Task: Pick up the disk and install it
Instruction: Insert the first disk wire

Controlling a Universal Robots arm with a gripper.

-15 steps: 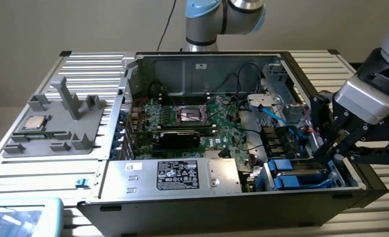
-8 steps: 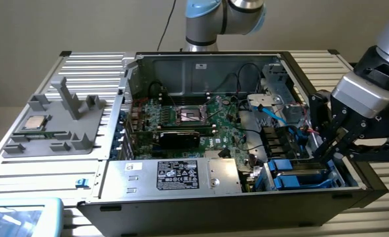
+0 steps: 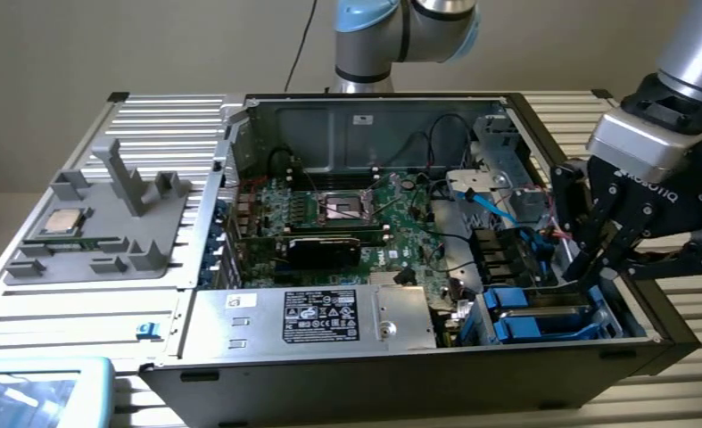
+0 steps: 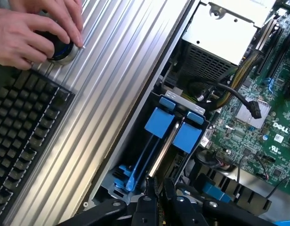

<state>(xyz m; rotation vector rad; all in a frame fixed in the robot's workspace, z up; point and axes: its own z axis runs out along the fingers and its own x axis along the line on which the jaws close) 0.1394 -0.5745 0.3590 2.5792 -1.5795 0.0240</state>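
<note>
Here we are over the open computer case (image 3: pixel 386 379), and the action sits in its corner at the exterior view's right, nearest the camera. The gripper (image 3: pixel 591 269) reaches down from above into that corner of the case. Its fingertips (image 4: pixel 149 195) stand narrow, almost together, and they close on nothing, near the edge of the disk (image 4: pixel 160 123). The disk (image 3: pixel 539 314) stands in the drive bay inside the case, its bright blue carrier tabs facing up and a silver edge running between them toward the gripper (image 4: pixel 157 190). It looks seated low in the bay, though how deep I cannot tell. Along the case's front wall, toward the exterior view's left of the disk, lies the silver power supply (image 3: pixel 315 316) with its black-and-white label. Deeper inside the case, the green motherboard (image 3: pixel 363 223) spreads across the floor with black cables looped over it. Outside the case, on the exterior view's left, a grey fixture tray (image 3: pixel 125 259) carries a small square CPU chip (image 3: pixel 62 221). The case rests on a ribbed metal table (image 4: pixel 116 94). Beyond the case wall nearest the drive bay, a person's hand (image 4: pixel 27 33) rests on a round black knob (image 4: pixel 60 49), just beside a black keyboard (image 4: pixel 22 132).
</note>
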